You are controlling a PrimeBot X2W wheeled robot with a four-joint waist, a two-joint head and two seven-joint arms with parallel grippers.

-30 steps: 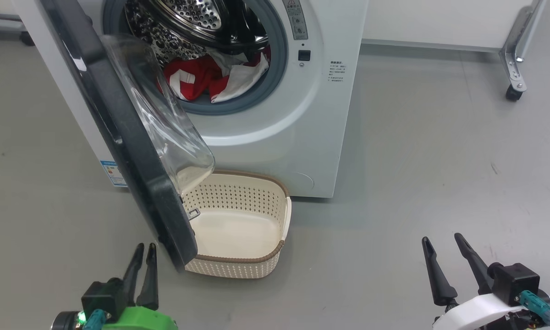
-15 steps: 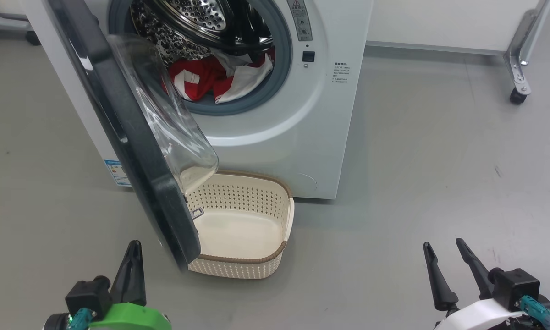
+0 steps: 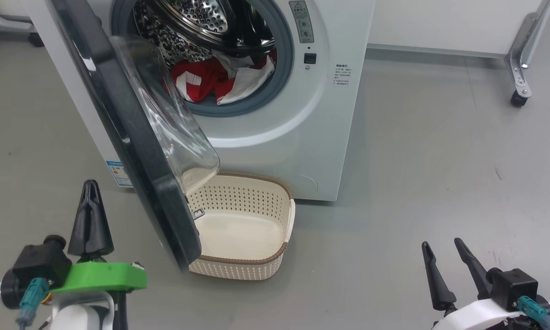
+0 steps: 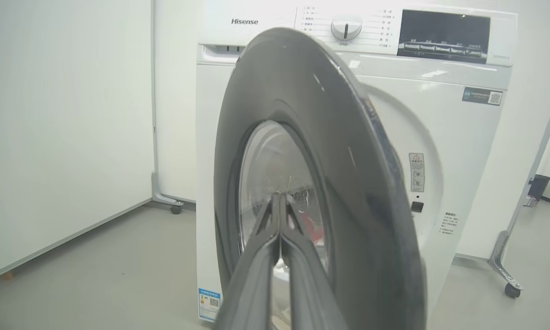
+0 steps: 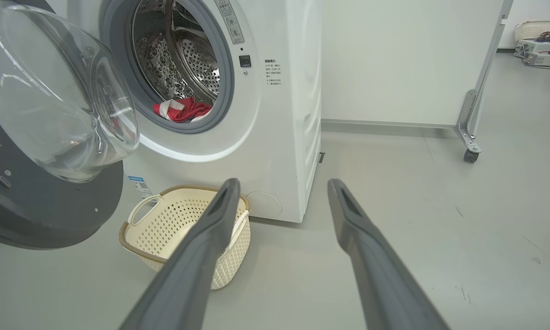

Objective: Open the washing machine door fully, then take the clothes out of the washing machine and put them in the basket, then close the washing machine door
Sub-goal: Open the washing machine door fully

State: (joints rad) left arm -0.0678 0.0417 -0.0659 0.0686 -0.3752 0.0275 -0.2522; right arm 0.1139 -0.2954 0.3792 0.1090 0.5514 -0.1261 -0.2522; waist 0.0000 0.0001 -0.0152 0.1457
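The left gripper (image 3: 90, 184) has risen from the lower-left corner with its fingers pressed together on nothing, left of the half-open washing machine door (image 3: 146, 178). The right gripper (image 3: 441, 243) is spread wide and empty at lower right. The clothes (image 3: 201, 82) lie inside the washing machine (image 3: 279, 137), upper centre. Below it, the basket (image 3: 238, 268) shows a bare floor.

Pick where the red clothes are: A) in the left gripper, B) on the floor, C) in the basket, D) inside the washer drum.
D: the clothes lie at the bottom of the washing machine drum mouth, and the visible inside of the basket is bare.
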